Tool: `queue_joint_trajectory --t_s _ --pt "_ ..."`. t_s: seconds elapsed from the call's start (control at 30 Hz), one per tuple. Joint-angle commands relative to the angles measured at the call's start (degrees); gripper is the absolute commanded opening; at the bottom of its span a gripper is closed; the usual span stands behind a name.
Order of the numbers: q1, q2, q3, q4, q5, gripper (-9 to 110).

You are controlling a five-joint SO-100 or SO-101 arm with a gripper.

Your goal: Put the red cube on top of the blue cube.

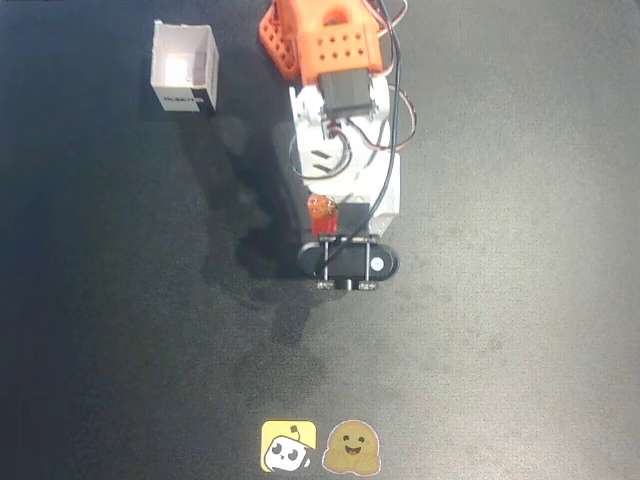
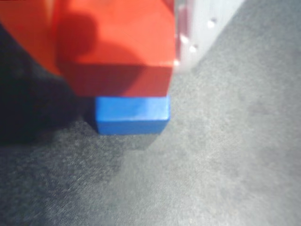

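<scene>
Overhead view is dim, and the dark matte table [image 1: 500, 330] soaks up light, with soft smeared shadows left of the arm. The open white box [image 1: 185, 66] glows overexposed inside. Wrist view runs soft: the matte red cube [image 2: 117, 52] blurs up close, shadowed at left.

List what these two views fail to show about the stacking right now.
- Blue cube in the overhead view: hidden under the arm and its wrist camera.
- Contact between red cube and blue cube: wrist view is blurred; touching or just above, cannot tell.
- Blue cube's far part: covered by the red cube.
- Gripper jaws: cropped in the wrist view, partly hidden overhead.
- White box label: too small.
</scene>
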Motion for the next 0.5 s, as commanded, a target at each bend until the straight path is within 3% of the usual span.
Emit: queue_joint_trajectory --t_s 0.0,0.47 --pt "-0.26 -1.23 -0.35 -1.41 -0.88 6" --pt "-1.67 -6.15 1.67 -5.71 -0.79 6"
